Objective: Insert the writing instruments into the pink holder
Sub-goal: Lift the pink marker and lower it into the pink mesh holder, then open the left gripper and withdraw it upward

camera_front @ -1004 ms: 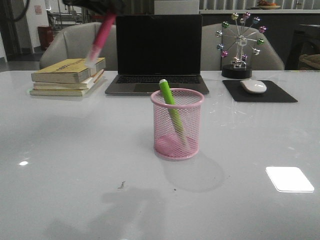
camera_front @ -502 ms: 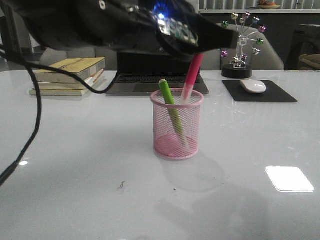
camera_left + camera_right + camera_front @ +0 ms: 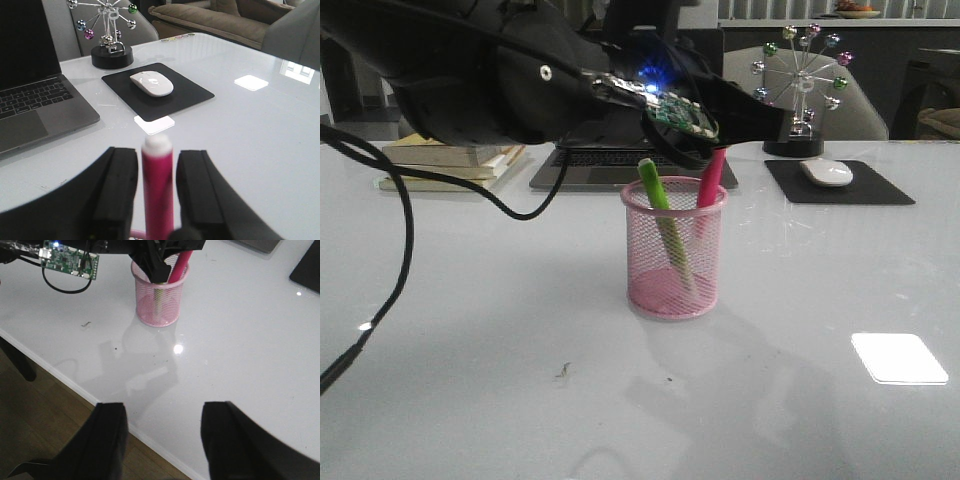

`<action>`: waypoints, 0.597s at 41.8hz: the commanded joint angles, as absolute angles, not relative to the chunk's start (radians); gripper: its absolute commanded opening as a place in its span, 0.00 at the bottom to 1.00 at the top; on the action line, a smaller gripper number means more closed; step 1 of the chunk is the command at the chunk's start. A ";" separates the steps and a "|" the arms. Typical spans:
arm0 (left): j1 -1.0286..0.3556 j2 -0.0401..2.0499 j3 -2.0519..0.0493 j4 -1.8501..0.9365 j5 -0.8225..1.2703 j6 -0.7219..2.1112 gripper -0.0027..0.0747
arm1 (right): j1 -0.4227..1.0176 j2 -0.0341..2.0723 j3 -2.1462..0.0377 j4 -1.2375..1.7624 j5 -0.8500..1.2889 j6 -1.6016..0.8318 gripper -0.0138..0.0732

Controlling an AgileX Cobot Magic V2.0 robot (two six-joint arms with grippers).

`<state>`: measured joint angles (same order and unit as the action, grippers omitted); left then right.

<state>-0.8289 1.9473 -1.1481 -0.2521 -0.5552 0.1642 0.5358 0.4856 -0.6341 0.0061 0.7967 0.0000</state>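
The pink holder (image 3: 675, 250) stands upright mid-table, seen from above in the right wrist view (image 3: 157, 300). The lime green pen (image 3: 655, 195) leans inside it. The magenta pen (image 3: 712, 180) also stands in the cup, leaning on its rim, upper end sticking out. My left gripper (image 3: 157, 152) hovers just over the cup with its fingers (image 3: 120, 180) on either side of the magenta pen (image 3: 158, 190); a thin gap shows on both sides, so it is open. My right gripper (image 3: 162, 412) hangs wide open and empty, high above the table's near edge.
A laptop (image 3: 35, 100) sits behind the cup, stacked books (image 3: 440, 160) at the back left. A white mouse (image 3: 827, 172) on a black pad (image 3: 880, 190) and a ferris-wheel ornament (image 3: 805, 80) are back right. A black cable (image 3: 405, 250) trails from the left arm. The table edge (image 3: 75, 385) borders the floor.
The left arm carried the magenta pen from the back left over the cup, then lowered. The pen now sits deeper in the holder and the fingers have parted from it.
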 commanded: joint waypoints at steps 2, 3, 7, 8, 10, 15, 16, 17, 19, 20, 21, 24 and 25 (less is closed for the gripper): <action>-0.833 1.870 -1.175 -0.253 -0.627 0.163 0.54 | 0.536 0.489 -0.661 -0.007 0.732 -0.010 0.68; -0.833 1.857 -1.175 -0.253 -0.604 0.166 0.54 | 0.536 0.489 -0.661 -0.007 0.732 -0.010 0.68; -0.833 1.790 -1.175 -0.253 -0.489 0.206 0.54 | 0.536 0.489 -0.661 -0.007 0.732 -0.010 0.68; -0.833 1.771 -1.175 -0.253 -0.457 0.225 0.54 | 0.536 0.489 -0.661 -0.007 0.732 -0.010 0.68; -0.833 1.724 -1.175 -0.253 -0.367 0.258 0.54 | 0.536 0.489 -0.661 -0.007 0.732 -0.010 0.68; -0.833 1.590 -1.175 -0.253 -0.129 0.277 0.54 | 0.536 0.489 -0.661 -0.007 0.732 -0.010 0.68; -0.833 1.565 -1.175 -0.253 -0.087 0.277 0.54 | 0.536 0.489 -0.661 -0.007 0.732 -0.010 0.68; -0.833 1.533 -1.175 -0.253 -0.030 0.277 0.54 | 0.536 0.489 -0.661 -0.007 0.732 -0.010 0.68; -0.831 1.477 -1.175 -0.253 0.068 0.277 0.54 | 0.536 0.489 -0.661 -0.007 0.732 -0.010 0.68; -0.829 1.446 -1.175 -0.251 0.127 0.277 0.54 | 0.536 0.489 -0.661 -0.007 0.732 -0.010 0.68; -0.828 1.423 -1.175 -0.249 0.165 0.277 0.54 | 0.536 0.489 -0.661 -0.007 0.732 -0.010 0.68; -0.823 1.343 -1.162 -0.245 0.267 0.277 0.54 | 0.536 0.489 -0.661 -0.007 0.732 -0.010 0.68; -0.823 1.322 -1.153 -0.245 0.283 0.277 0.54 | 0.536 0.489 -0.661 -0.007 0.732 -0.010 0.68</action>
<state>-0.8268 1.4278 -1.1418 -0.2477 0.2416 0.2754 0.5358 0.4856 -0.6341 0.0061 0.7967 0.0000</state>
